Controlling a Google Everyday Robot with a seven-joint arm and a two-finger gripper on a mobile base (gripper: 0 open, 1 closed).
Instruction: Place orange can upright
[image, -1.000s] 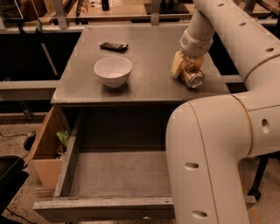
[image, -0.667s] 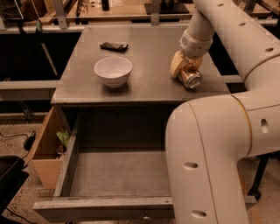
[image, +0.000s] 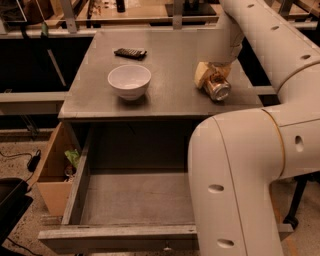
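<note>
My end effector (image: 212, 78) sits over the shiny metal orange can (image: 218, 89); off to its side, a glossy bowl (image: 129, 80) on the matt table (image: 170, 60).

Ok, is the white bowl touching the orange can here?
Apart. The camera view shows bare tabletop between the white bowl and the orange can, which sits tilted near the right edge with the gripper right at it.

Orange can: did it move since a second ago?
No. The orange can stays tipped in the same spot right of the white bowl, with the gripper right at it.
</note>
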